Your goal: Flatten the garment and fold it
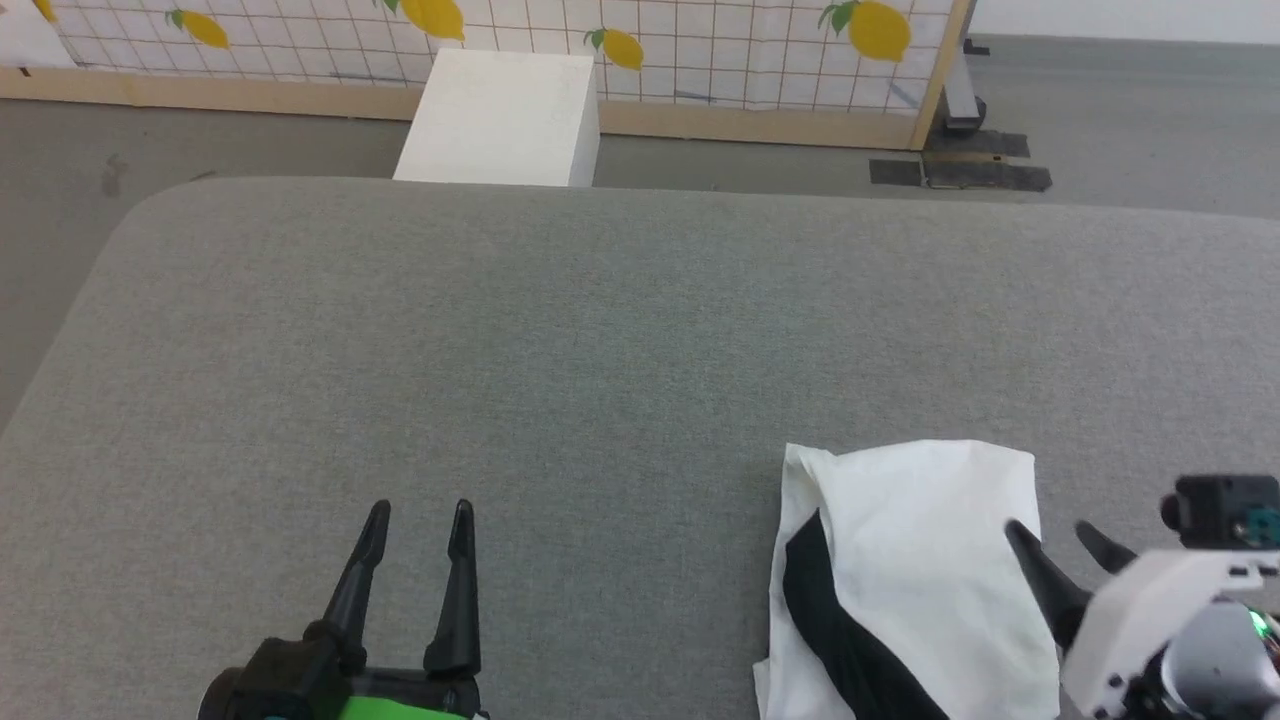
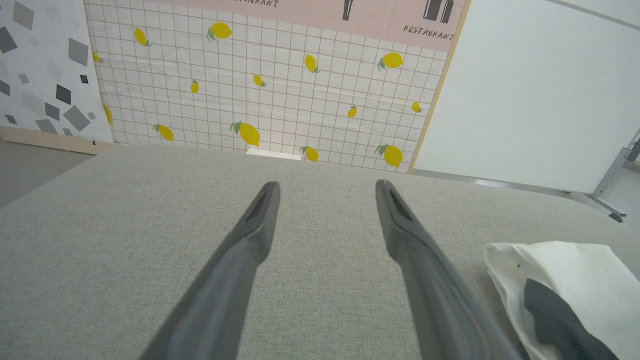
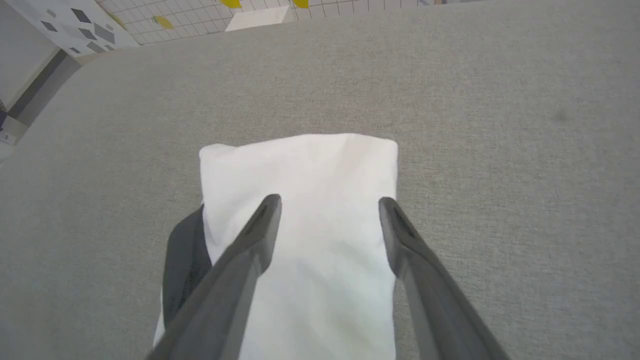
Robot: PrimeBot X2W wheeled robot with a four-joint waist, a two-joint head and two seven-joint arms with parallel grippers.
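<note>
The garment [image 1: 920, 570] lies folded into a compact white bundle at the lower right of the grey table, a black sleeve showing along its left side. In the right wrist view the garment [image 3: 310, 200] sits flat under my spread fingers. My right gripper [image 1: 1058, 537] hovers open over the bundle's right edge, holding nothing. The right gripper [image 3: 330, 202] has a wide gap between its fingers. My left gripper [image 1: 418, 515] rests open at the lower left, well away from the cloth. From the left wrist, the left gripper [image 2: 327, 187] points over bare table, the garment [image 2: 575, 280] off to its right.
The grey padded table [image 1: 560, 330] stretches wide to the left and far side of the bundle. A white box [image 1: 500, 115] stands on the floor beyond the far edge, before a lemon-patterned partition [image 1: 700, 45].
</note>
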